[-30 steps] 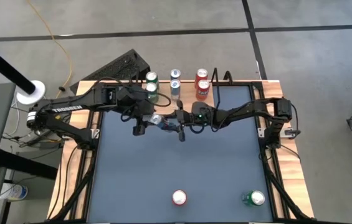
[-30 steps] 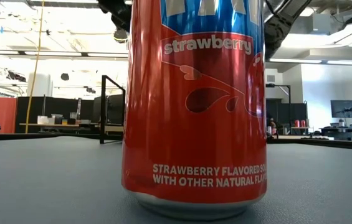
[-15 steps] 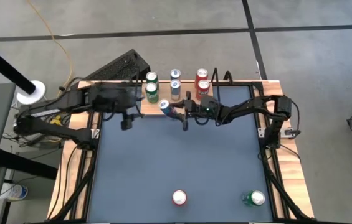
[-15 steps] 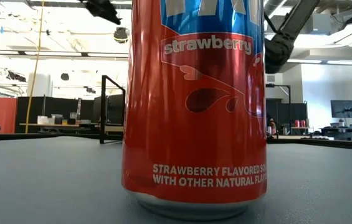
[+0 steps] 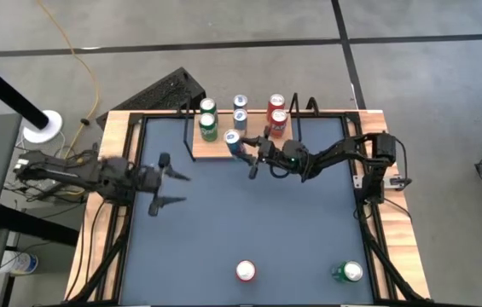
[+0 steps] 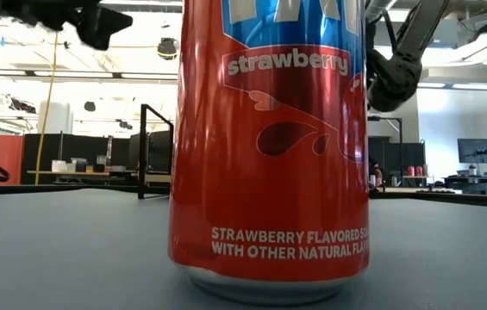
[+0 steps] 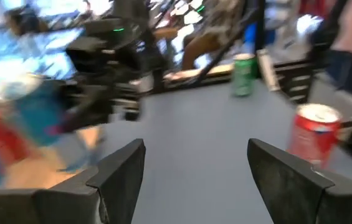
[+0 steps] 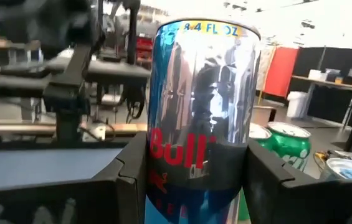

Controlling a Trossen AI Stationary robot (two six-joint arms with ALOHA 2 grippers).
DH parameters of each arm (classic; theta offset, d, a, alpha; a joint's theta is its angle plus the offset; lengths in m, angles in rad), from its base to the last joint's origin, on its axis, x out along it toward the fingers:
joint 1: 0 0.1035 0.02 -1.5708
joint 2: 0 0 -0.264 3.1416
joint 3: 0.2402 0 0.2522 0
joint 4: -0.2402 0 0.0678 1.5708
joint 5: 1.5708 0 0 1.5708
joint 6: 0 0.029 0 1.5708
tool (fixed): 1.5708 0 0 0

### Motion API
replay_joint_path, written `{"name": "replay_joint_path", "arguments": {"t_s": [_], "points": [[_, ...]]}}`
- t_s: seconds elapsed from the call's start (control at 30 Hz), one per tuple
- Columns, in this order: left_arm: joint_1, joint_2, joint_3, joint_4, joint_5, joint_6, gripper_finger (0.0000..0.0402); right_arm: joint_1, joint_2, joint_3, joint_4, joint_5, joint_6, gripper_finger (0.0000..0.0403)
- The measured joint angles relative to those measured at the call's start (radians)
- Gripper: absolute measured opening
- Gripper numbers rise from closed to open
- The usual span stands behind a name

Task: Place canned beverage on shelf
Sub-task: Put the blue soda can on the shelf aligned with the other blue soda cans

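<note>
The right tool (image 5: 256,155) gripped a blue can (image 5: 233,141) at the shelf (image 5: 223,152) edge and could knock a neighbouring can (image 5: 209,128), while the left tool (image 5: 169,180) stood open.

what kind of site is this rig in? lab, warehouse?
Probably a robotics lab or open workshop. The table stands on bare concrete floor with a yellow cable trailing across it; the low view shows a large hall with ceiling strip lights and workbenches.
</note>
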Motion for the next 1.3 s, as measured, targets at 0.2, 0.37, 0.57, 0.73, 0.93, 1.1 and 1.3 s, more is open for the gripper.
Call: {"name": "replay_joint_path", "arguments": {"t_s": [0.2,0.37,0.57,0.73,0.93,1.1,1.3], "points": [[-0.15,-0.031,-0.251,0.336,-0.042,0.016,0.027,0.002,0.06,-0.008,0.075,0.06,0.037,0.0171],[-0.228,-0.031,-0.35,0.484,-0.07,0.029,0.0269,0.005,0.147,-0.009,0.199,0.114,0.022,0.0171],[-0.248,-0.031,-0.369,0.504,-0.072,0.047,0.0269,-0.006,0.253,0.006,0.322,0.117,0.022,0.0172],[-0.248,-0.031,-0.369,0.506,-0.072,0.047,0.0269,-0.018,0.319,0.055,0.322,0.118,0.005,0.0173],[-0.248,-0.031,-0.369,0.504,-0.072,0.047,0.0269,-0.016,0.351,0.081,0.324,0.194,-0.051,0.0173],[-0.248,-0.031,-0.369,0.503,-0.072,0.047,0.0269,-0.044,0.372,0.081,0.324,0.208,-0.023,0.0174],[-0.248,-0.031,-0.369,0.485,-0.071,0.047,0.0269,-0.062,0.375,0.081,0.322,0.211,-0.023,0.0174]]}}
